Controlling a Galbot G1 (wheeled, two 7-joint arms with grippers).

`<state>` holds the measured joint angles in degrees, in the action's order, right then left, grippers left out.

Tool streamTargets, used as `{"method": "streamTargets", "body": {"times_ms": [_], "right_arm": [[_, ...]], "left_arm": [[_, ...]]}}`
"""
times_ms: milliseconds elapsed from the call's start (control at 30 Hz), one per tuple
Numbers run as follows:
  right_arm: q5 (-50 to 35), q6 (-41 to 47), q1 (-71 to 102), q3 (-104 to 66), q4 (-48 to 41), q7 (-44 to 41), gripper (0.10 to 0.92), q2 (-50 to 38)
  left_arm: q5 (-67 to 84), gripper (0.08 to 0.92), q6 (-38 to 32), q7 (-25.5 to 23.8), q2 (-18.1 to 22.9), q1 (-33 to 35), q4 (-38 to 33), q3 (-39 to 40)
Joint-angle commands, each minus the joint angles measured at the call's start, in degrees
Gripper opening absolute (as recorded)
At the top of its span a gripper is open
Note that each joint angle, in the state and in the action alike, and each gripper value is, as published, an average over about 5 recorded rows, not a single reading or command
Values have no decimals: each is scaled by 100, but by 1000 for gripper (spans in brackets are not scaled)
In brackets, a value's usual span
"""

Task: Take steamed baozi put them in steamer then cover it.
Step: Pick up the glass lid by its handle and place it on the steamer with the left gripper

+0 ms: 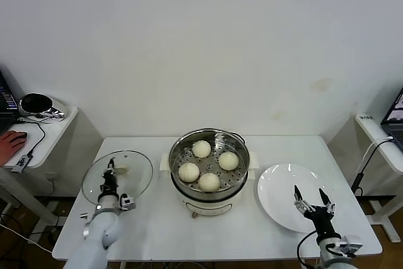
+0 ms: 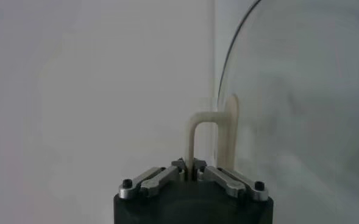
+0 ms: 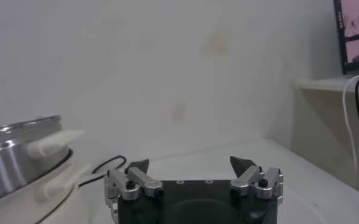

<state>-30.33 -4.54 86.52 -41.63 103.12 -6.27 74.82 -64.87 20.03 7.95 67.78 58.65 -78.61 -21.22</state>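
Several cream-white steamed baozi lie on the perforated tray inside the steamer, which stands at the table's middle. The cover, a clear glass lid, is held just above the table to the steamer's left. My left gripper is shut on the cover's cream-white bar handle, with the glass dome beside it in the left wrist view. My right gripper stands open and holds nothing, over the white plate to the steamer's right. In the right wrist view, the right gripper has the steamer's steel wall off to one side.
A flat white plate lies at the table's right, under my right gripper. A side table with a dark round device and a person's hand is at far left. Another side table with cables stands at far right.
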Motion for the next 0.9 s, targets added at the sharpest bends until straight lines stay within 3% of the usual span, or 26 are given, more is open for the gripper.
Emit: {"method": "streamTargets", "body": {"times_ms": [33, 167, 367, 667, 900], "right_arm": [[70, 102, 3, 50, 151, 88, 823, 62], [110, 62, 15, 55, 151, 104, 823, 81], [176, 35, -30, 28, 109, 122, 823, 133], [362, 57, -68, -57, 82, 154, 823, 263], [447, 71, -106, -94, -17, 158, 823, 350]], "left_arm": [[506, 136, 1528, -901, -761, 729, -2444, -181], [-150, 136, 2214, -1502, -700, 726, -3160, -69], [-1190, 136, 2412, -2514, -265, 439, -3679, 234], [-1711, 136, 2445, -2751, 592, -203, -3632, 935], [-2220, 136, 2447, -2963, 1314, -780, -3168, 1545]]}}
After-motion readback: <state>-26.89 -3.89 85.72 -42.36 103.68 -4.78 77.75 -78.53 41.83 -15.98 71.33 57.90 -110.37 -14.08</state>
